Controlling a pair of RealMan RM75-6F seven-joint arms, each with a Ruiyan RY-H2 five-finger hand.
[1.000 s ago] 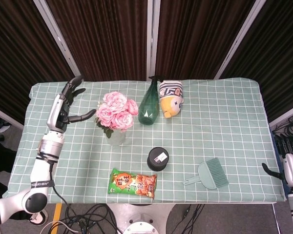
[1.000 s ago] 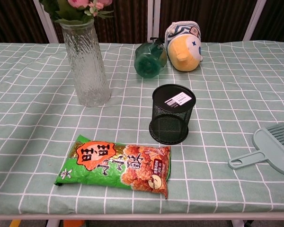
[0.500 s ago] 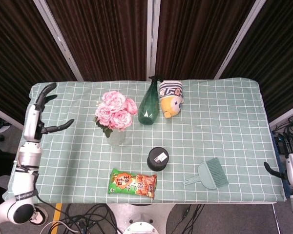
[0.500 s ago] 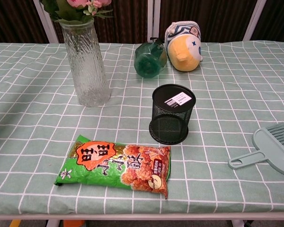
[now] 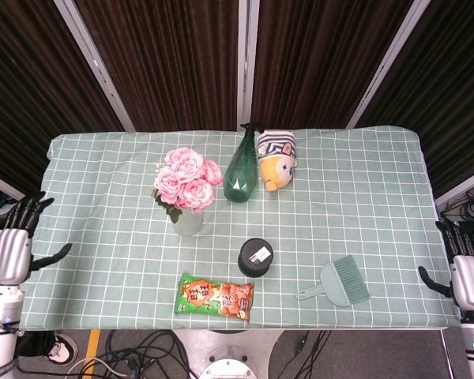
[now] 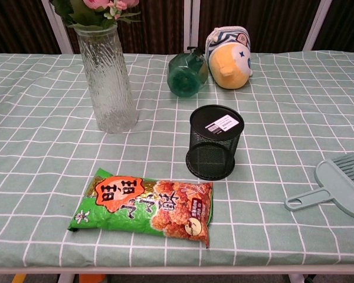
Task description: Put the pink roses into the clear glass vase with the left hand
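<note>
Head view: the pink roses [image 5: 187,179], full pale blooms with green leaves, stand in the clear glass vase [image 5: 188,220] at about ten o'clock on the table [image 5: 363,197]. Left hand [image 5: 12,245] and right hand [image 5: 468,276] hang off the edges, fingers spread, empty.

Chest view: the ribbed vase [image 6: 108,82] is upright, stems inside; the black mesh cup [image 6: 215,141] stands upright.

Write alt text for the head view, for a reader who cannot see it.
Pink roses stand in the clear glass vase on a green checked table. Both hands, left hand and right hand, hang open off the table's side edges, holding nothing.
</note>
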